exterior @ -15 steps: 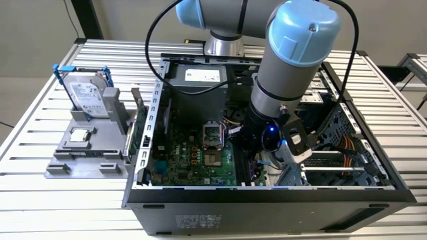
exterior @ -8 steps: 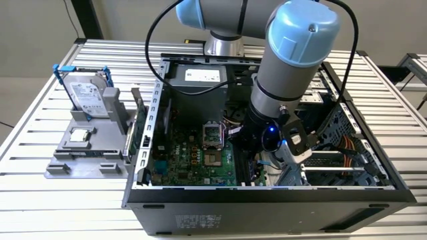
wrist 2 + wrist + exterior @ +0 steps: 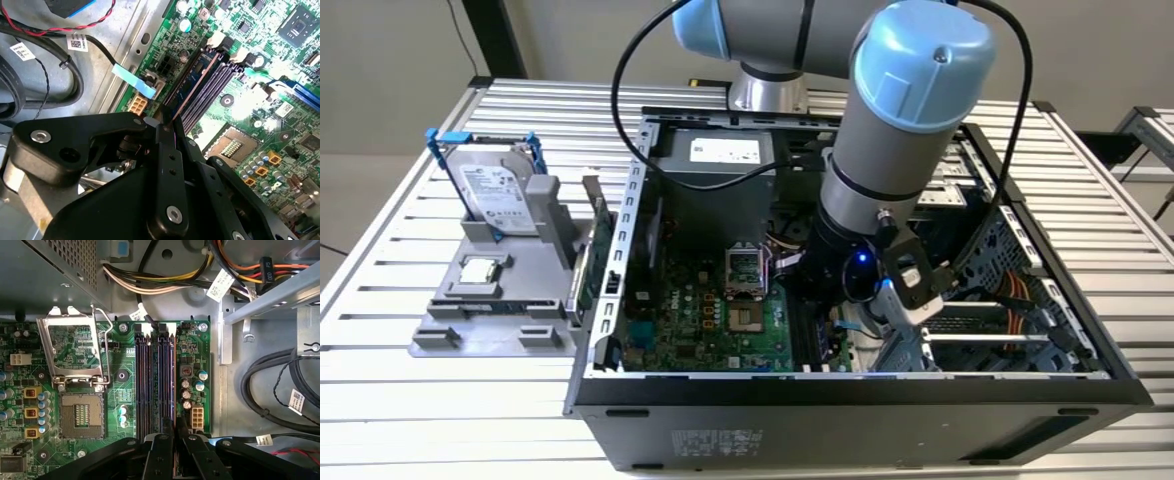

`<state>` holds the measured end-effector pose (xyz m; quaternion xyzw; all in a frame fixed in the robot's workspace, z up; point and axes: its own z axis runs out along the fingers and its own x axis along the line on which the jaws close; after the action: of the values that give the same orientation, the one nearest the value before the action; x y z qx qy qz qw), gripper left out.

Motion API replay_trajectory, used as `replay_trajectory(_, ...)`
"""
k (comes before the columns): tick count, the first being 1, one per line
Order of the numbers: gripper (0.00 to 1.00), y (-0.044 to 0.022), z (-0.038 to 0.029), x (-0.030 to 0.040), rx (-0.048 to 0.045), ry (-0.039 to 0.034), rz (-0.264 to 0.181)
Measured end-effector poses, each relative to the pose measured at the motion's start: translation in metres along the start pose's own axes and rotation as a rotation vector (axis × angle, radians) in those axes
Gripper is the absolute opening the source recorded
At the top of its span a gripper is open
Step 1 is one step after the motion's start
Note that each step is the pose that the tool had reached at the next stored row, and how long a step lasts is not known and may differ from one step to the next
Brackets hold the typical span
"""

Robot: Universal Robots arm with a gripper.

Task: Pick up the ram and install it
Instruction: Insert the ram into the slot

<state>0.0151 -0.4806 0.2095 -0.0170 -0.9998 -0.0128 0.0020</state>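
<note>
The ram [image 3: 173, 385] is a thin dark blue stick seen edge-on, standing along the outermost of the motherboard's memory slots [image 3: 144, 385]; in the second wrist view the ram [image 3: 197, 80] runs from my fingers to the slot's far clip. My gripper [image 3: 173, 437] is shut on the ram's near end, its black fingers [image 3: 167, 132] pressed together over the board edge. In the exterior view the gripper [image 3: 838, 305] is low inside the open computer case [image 3: 854, 385], over the green motherboard [image 3: 707, 320]. I cannot tell whether the ram is fully seated.
An open processor socket [image 3: 80, 415] with its raised metal frame lies beside the slots. Cable bundles [image 3: 270, 385] and a metal drive cage [image 3: 987, 330] crowd the other side. On the table, a grey fixture [image 3: 487, 320] carries a hard drive in a blue frame [image 3: 500, 195] and a small square chip [image 3: 480, 270].
</note>
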Motion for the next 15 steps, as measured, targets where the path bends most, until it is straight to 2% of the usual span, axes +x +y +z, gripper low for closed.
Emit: replay_trajectory(15, 0.0, 0.0003, 0.0006, 0.0, 0.0007, 0.0009, 0.0)
